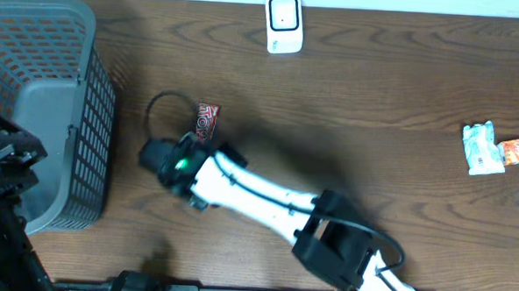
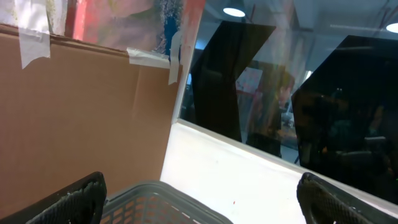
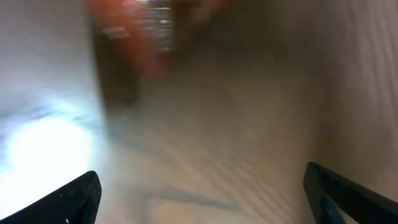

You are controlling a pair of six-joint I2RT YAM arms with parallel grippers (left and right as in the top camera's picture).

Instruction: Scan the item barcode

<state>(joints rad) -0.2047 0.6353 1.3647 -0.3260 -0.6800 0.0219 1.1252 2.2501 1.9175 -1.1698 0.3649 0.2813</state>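
Grey basket [image 1: 93, 138] rises tallest, far left. Left arm [image 1: 4, 165] is folded beside it, jaws spread over the rim, holding nothing. Red packet [image 1: 208, 121], likely the item, lies left of centre on the surface [image 1: 376, 89]. To do this well: centre over it, pinch the edges, leave the barcode uncovered for the white scanner [image 1: 283, 24]. Right arm [image 1: 257, 194] stretches low from bottom right, jaws spread, empty, just beside the packet. Spare packets [image 1: 487, 148] far right.

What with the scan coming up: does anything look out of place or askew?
Nothing looks spilled or damaged. Only the red packet lies tilted and alone near the basket, far from the white packet and orange packet at the right edge.
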